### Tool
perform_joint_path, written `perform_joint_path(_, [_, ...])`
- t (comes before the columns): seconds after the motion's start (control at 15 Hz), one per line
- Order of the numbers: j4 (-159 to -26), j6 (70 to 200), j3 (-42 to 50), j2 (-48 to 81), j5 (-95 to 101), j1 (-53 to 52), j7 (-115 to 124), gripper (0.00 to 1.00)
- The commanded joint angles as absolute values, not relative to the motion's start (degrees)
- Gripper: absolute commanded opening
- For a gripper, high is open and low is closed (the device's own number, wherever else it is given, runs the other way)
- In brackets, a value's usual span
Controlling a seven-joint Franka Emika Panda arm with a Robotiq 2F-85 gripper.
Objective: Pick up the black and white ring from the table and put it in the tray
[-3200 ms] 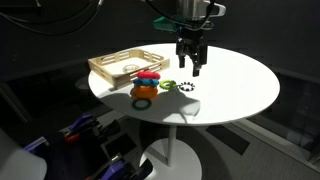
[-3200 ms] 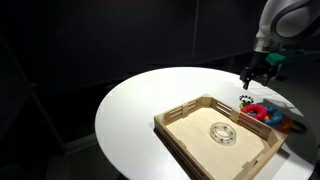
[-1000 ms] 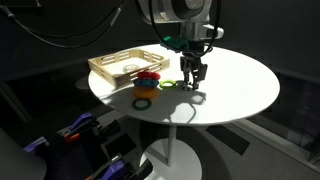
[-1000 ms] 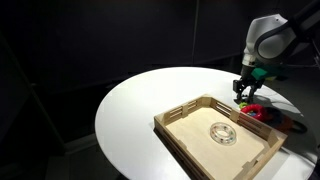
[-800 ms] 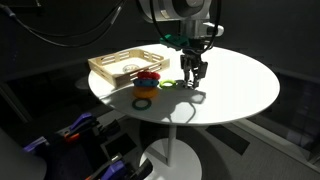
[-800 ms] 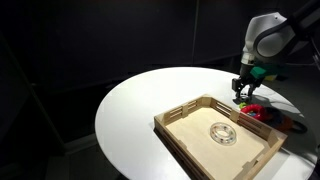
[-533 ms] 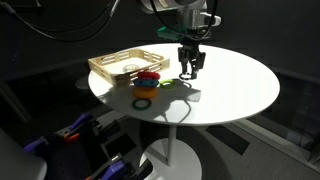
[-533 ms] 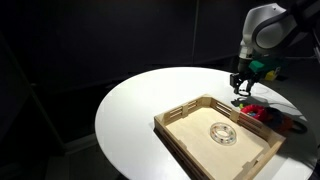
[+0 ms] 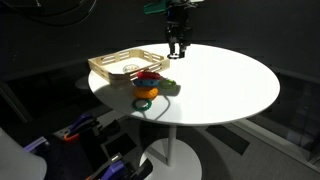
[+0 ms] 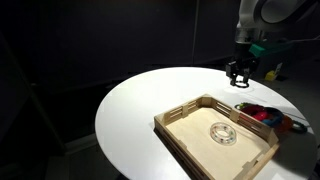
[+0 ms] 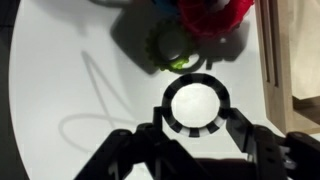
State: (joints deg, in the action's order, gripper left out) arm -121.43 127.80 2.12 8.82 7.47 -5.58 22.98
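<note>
Lifting higher off the table (image 9: 230, 85) than before, gripper (image 9: 176, 54) clamped on the black and white ring (image 11: 197, 80).

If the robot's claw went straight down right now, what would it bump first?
Most likely the bare white table, seen through the black and white ring the gripper holds. The pale green ring lies a little off that line and would probably be missed, though depth is unclear.

the black and white ring (image 11: 196, 127) is held between the fingers of the gripper (image 11: 198, 113), above the white table (image 11: 60, 70). a pale green ring (image 11: 170, 45) and a red ring (image 11: 215, 12) are seen beyond it, and the tray (image 11: 272, 50) along the right edge.
</note>
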Motion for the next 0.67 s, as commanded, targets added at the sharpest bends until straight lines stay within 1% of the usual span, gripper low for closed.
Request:
perform_joint_path(0.0, [-120.68, 124.1, -0.26, 6.13, 8.19, -6.39, 22.85, 0.41])
perform_joint_path(0.6, [-121.36, 122.78, -6.26, 5.17, 7.02, -9.84, 21.43, 0.41])
